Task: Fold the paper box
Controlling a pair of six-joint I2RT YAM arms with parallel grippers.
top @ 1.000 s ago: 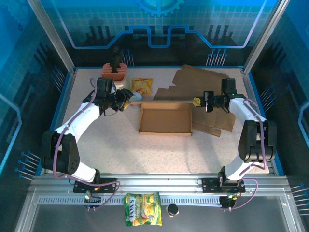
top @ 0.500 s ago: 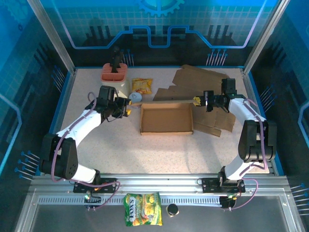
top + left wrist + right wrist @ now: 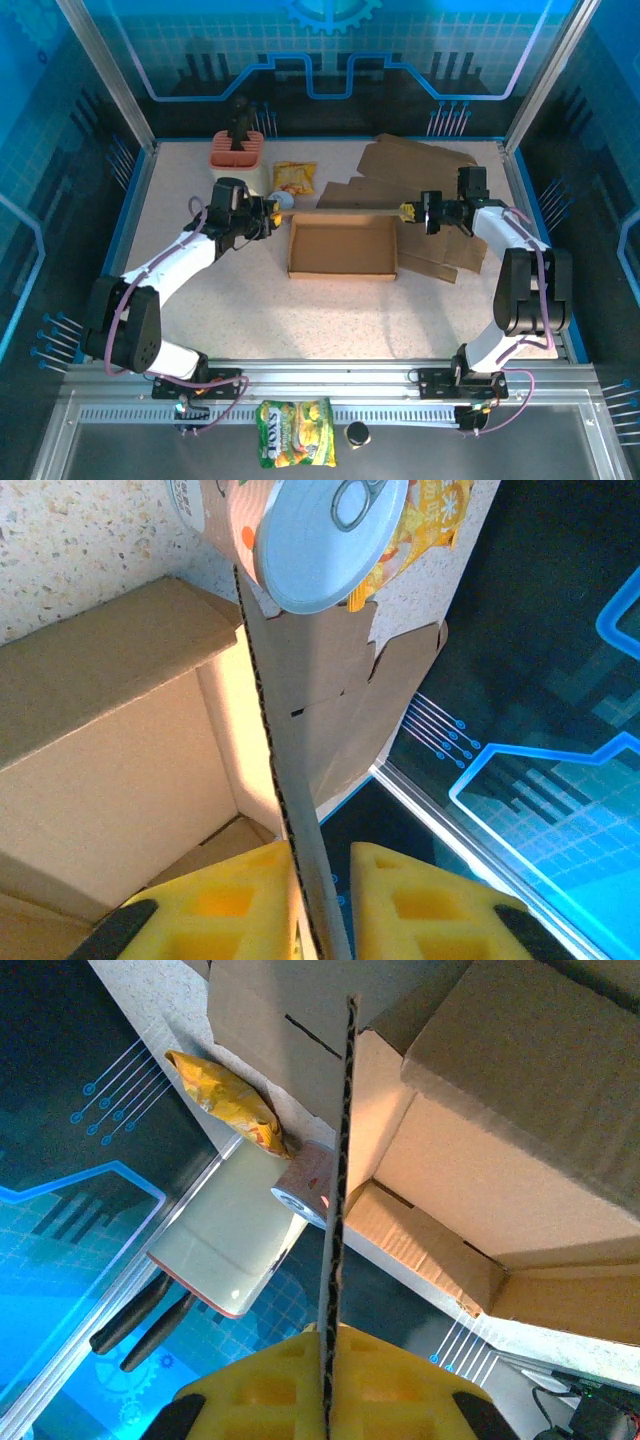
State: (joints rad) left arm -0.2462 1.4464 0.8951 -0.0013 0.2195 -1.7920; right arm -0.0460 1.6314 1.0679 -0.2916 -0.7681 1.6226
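The brown paper box [image 3: 340, 250] lies open as a shallow tray in the middle of the table. Its tall back panel [image 3: 345, 211] stands on edge along the far side. My right gripper [image 3: 410, 211] is shut on that panel's right end, and the corrugated edge [image 3: 340, 1160] runs straight into its yellow pads [image 3: 330, 1332]. My left gripper [image 3: 266, 213] is at the panel's left end, its yellow fingers astride the cardboard [image 3: 300, 680]. The left gripper [image 3: 318, 852] has one pad against the panel, while a narrow gap remains at the other pad.
A tin can [image 3: 283, 199] stands upright just behind the box's back left corner, close to the left fingers, with a yellow snack bag [image 3: 294, 177] behind it. A salmon rack [image 3: 238, 150] stands at the back left. Flat cardboard sheets [image 3: 420, 165] lie at the back right.
My left gripper shifted only slightly at the panel's left end, and its jaws narrowed around the cardboard. The right gripper kept its hold and place.
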